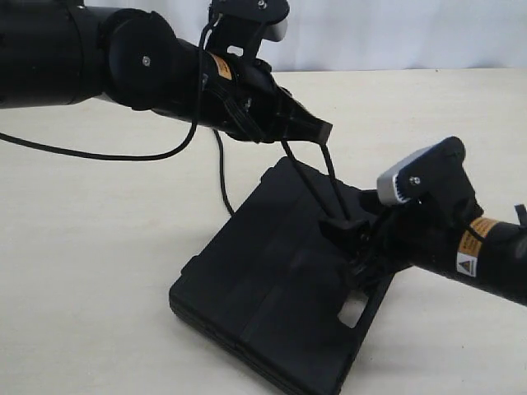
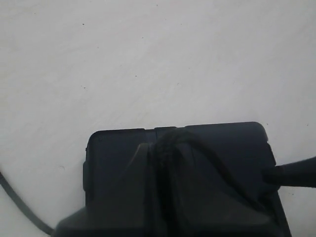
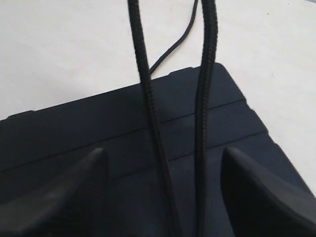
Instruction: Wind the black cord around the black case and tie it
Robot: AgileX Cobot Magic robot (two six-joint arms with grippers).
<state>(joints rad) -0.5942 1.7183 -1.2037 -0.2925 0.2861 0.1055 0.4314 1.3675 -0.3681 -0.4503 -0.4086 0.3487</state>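
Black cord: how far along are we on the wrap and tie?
Done: unclear. The black cord reaches the black case, but no finished wrap or knot shows. In hand: the left gripper, shut, holds two strands up above the case, and the right gripper stands open around them. Left: probably cross the strands and tie.

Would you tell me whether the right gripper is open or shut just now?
Open: the right gripper has its fingers wide apart above the case, two cord strands between them.
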